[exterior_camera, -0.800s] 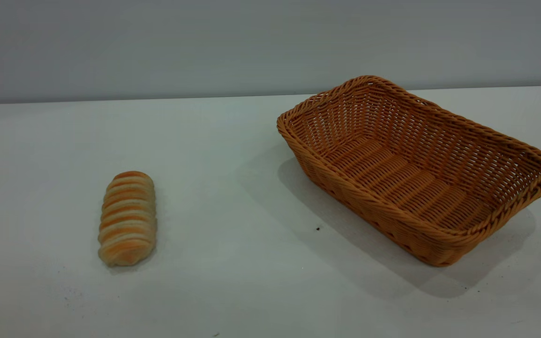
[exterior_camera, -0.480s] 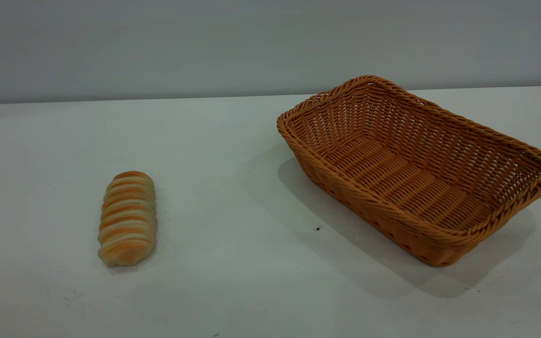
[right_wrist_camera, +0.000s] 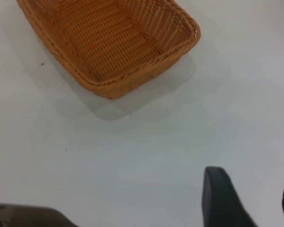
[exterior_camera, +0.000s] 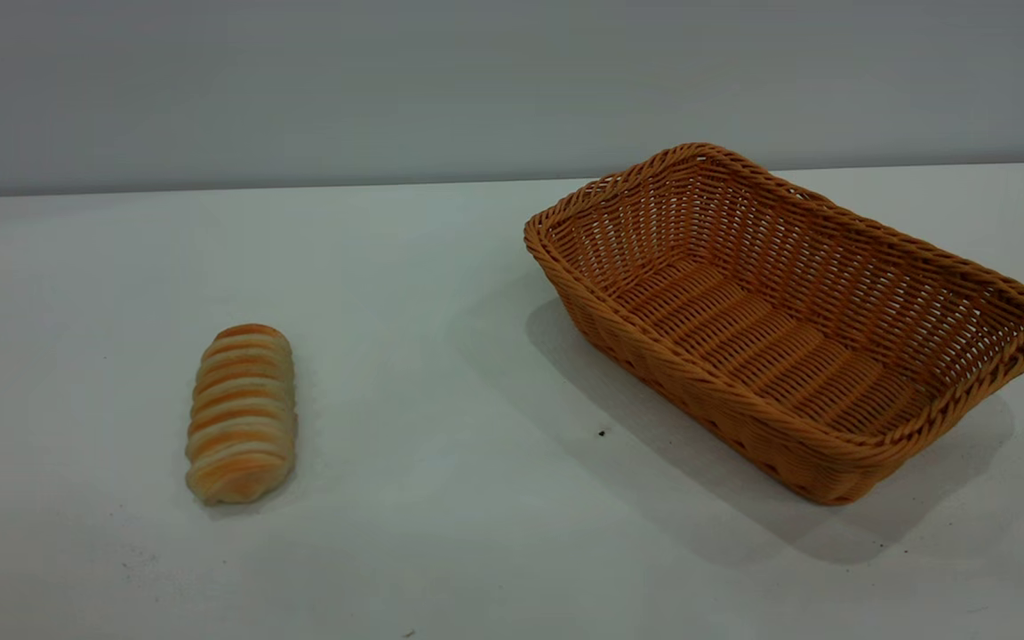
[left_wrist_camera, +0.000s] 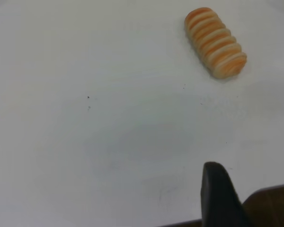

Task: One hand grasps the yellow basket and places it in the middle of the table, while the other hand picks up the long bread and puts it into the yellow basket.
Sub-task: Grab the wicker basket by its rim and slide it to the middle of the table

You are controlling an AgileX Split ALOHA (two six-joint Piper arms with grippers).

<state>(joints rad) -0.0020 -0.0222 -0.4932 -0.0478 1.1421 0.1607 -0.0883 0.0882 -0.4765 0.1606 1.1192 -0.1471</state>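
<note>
The long bread [exterior_camera: 242, 413] lies on the bench [exterior_camera: 441, 498] at the left, untouched. The yellow basket [exterior_camera: 868, 449] sits well apart at the right — empty. Left end effector [left_wrist_camera: 248, 198] and right end effector [right_wrist_camera: 248, 198] — both with fingers apart, hovering above the bench.

Soft, even light fills the exterior view, a little dim with a cool grey-green tint. The yellow basket [exterior_camera: 788, 320] throws a broad, soft-edged shadow toward the near side and left across the counter [exterior_camera: 441, 533], so light comes from behind and to the right. The long bread [exterior_camera: 242, 413] casts only a thin shadow. No glare shows. Both wrist views are brighter and softer in focus; the dark fingers [left_wrist_camera: 217, 198] at their edges are blurred.
</note>
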